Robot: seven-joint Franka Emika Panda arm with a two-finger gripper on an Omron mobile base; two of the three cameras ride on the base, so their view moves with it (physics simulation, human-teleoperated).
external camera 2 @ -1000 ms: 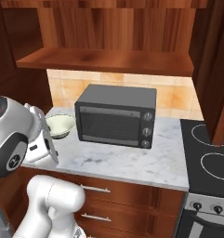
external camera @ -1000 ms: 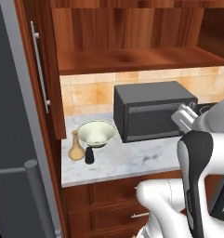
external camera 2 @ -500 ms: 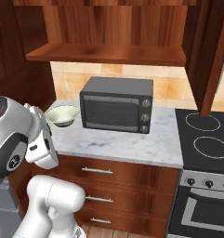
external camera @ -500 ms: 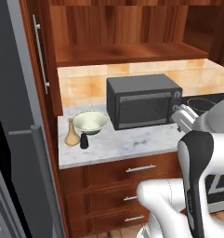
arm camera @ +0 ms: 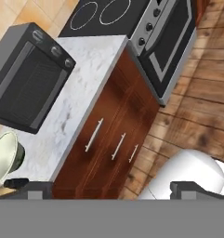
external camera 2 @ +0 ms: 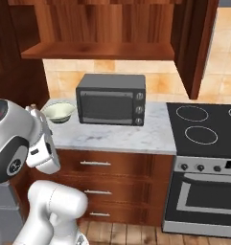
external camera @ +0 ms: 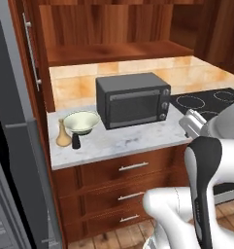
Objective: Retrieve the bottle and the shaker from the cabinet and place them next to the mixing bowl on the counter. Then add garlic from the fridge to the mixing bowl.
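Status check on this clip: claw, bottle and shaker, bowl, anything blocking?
Claw open, holding nothing. Bottle and shaker stand on the counter beside the bowl. Nothing blocking the bowl; toaster oven sits beside it.
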